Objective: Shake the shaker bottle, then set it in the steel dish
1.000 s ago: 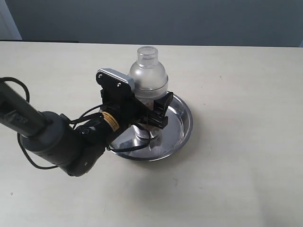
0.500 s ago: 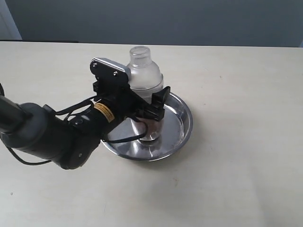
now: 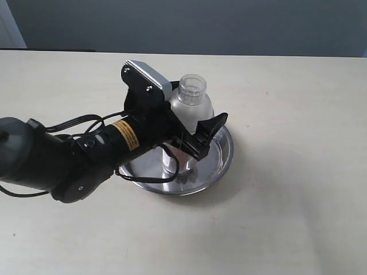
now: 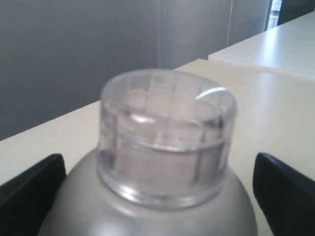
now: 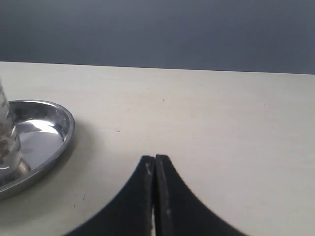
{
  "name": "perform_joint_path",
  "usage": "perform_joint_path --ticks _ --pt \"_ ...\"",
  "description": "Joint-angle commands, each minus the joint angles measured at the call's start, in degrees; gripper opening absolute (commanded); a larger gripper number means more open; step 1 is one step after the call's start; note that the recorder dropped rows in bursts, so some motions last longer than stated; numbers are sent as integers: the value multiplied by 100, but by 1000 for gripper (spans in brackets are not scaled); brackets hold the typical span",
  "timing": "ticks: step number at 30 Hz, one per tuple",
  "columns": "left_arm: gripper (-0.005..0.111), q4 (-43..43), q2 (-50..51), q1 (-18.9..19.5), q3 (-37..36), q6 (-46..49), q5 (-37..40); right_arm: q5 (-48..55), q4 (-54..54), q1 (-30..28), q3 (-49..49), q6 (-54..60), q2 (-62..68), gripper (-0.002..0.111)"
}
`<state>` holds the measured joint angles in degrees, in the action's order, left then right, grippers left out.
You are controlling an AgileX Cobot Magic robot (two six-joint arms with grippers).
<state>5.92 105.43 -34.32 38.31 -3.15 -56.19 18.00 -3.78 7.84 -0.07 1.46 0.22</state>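
Note:
The shaker bottle (image 3: 192, 98), clear with a frosted dome and a small round cap, stands upright in the steel dish (image 3: 225, 150), with brownish granules at its base. My left gripper (image 3: 194, 127) is around the bottle's body and open. Its black fingers (image 4: 284, 192) are spread out to either side of the dome (image 4: 167, 206), which fills the left wrist view. My right gripper (image 5: 155, 158) is shut and empty, high over the bare table well to the side of the dish (image 5: 54, 140). It does not show in the exterior view.
The pale tabletop (image 3: 287, 217) spreads out on all sides of the dish. A dark wall (image 3: 229, 23) runs behind the table's far edge. The left arm's bulky body and cables (image 3: 63, 160) lie over the table left of the dish.
The left gripper has come up a little and to the right, while the bottle stands in the dish. The fingers have spread apart and let go of it.

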Motion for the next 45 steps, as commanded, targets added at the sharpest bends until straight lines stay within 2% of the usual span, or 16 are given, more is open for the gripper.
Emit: perform_joint_path --ticks 1,7,11,16,18,20,24,25,28,31,34,36,38,40,42,45 --pt "95 -265 -68 -10 -23 -64 -39 -51 8 21 7 3 -22 -1" --pt "95 -908 -586 -10 -23 719 -29 -51 8 21 7 3 -22 -1" --pt "95 -1048 -1193 -10 -23 1023 412 -51 8 21 7 3 -22 -1" --pt "94 -1419 -3275 -10 -23 2522 3072 -51 8 21 7 3 -22 -1" --pt "86 -1445 -4319 -10 -23 2613 3916 -51 8 21 7 3 -22 -1" --pt "71 -1444 -5171 -10 -23 2613 4663 -51 8 21 7 3 -22 -1" --pt "32 -1485 -6275 -10 -23 2613 5994 -51 8 21 7 3 -22 -1" --pt "25 -1485 -6445 -10 -23 2613 6246 -51 8 21 7 3 -22 -1" --pt "0 -1332 -7023 67 -23 2265 6722 -51 8 21 7 3 -22 -1" --pt "1 -724 -7570 139 -23 2147 6994 -51 8 21 7 3 -22 -1" --pt "0 -522 -7940 220 -23 1602 7792 -51 8 21 7 3 -22 -1" --pt "0 -66 -8122 272 -23 801 9021 -51 8 21 7 3 -22 -1" --pt "0 403 -8205 275 -23 -392 10394 -51 8 21 7 3 -22 -1" --pt "0 634 -8278 264 -112 -1198 10987 -51 8 21 7 3 -22 -1" --pt "0 758 -8390 281 -340 -1271 10872 -51 8 21 7 3 -22 -1" --pt "0 788 -8797 483 -1132 -1032 9283 -51 8 21 7 3 -22 -1"
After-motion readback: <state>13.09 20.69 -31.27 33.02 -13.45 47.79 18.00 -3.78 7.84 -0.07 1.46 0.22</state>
